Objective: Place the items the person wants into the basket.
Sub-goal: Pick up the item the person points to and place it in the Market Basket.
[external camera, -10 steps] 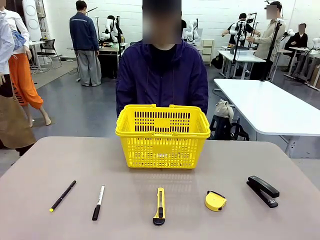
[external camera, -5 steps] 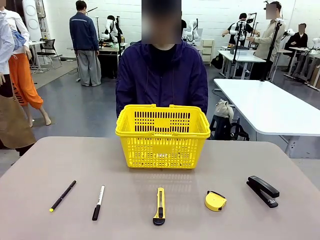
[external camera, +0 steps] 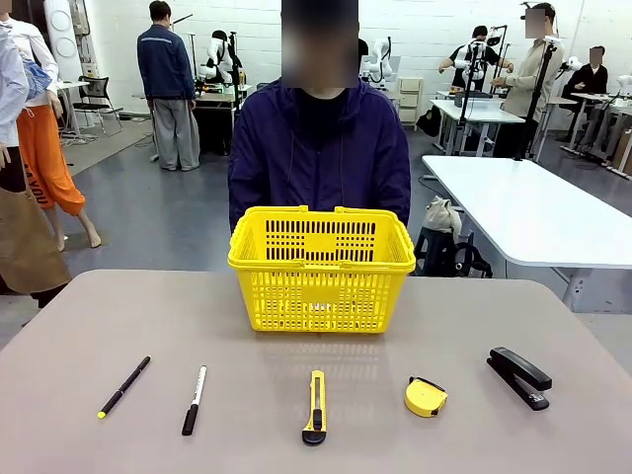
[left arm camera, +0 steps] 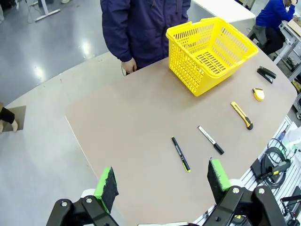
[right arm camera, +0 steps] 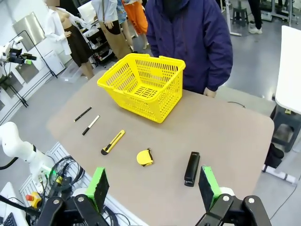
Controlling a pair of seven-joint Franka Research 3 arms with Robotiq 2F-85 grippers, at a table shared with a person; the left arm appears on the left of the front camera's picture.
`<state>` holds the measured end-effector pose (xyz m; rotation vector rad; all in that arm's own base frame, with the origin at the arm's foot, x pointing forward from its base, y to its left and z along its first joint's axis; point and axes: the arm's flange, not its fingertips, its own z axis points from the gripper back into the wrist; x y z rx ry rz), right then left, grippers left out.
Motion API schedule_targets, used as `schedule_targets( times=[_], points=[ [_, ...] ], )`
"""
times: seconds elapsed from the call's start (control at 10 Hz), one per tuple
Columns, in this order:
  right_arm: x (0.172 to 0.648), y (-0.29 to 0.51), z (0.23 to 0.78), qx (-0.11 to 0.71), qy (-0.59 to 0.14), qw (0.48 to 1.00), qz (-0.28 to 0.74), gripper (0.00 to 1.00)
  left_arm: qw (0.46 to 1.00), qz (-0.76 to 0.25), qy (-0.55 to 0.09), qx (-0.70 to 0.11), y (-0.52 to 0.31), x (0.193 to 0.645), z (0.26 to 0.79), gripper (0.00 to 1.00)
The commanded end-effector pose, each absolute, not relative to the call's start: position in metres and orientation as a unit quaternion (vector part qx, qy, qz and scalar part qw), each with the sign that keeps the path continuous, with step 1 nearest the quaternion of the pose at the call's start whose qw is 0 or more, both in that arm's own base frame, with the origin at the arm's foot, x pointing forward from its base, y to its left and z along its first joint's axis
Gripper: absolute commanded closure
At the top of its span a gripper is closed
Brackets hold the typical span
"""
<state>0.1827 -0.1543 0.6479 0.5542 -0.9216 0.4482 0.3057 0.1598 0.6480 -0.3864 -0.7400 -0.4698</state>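
The yellow basket (external camera: 322,269) stands at the far middle of the table, empty, in front of the person (external camera: 320,148) in a dark purple jacket. Along the near side lie a yellow-and-black utility knife (external camera: 315,406), a round yellow tape measure (external camera: 425,396) and a black stapler (external camera: 519,376). In the left wrist view my left gripper (left arm camera: 162,183) hangs open high above the table, with the basket (left arm camera: 211,52) far ahead. My right gripper (right arm camera: 154,186) is open too, high over the near edge, with the tape measure (right arm camera: 145,157) and stapler (right arm camera: 192,168) ahead.
A black pen with a yellow tip (external camera: 123,386) and a white-and-black marker (external camera: 195,399) lie at the near left. The person's hand (left arm camera: 128,65) rests at the table's far edge. Cables and an emergency stop button (right arm camera: 32,198) sit below the table's near edge.
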Motion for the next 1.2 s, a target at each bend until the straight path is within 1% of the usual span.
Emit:
schedule_targets(
  times=[0.0, 1.1],
  points=[
    [0.1834, -0.1524, 0.6466, 0.268, -0.435, 0.831, 0.221, 0.0, 0.883, -0.235, -0.359, -0.191, 0.1606, 0.3042, 0.6474, 0.0],
    [0.1834, -0.1524, 0.6466, 0.268, -0.435, 0.831, 0.221, 0.0, 0.883, -0.235, -0.359, -0.191, 0.1606, 0.3042, 0.6474, 0.0]
  ],
)
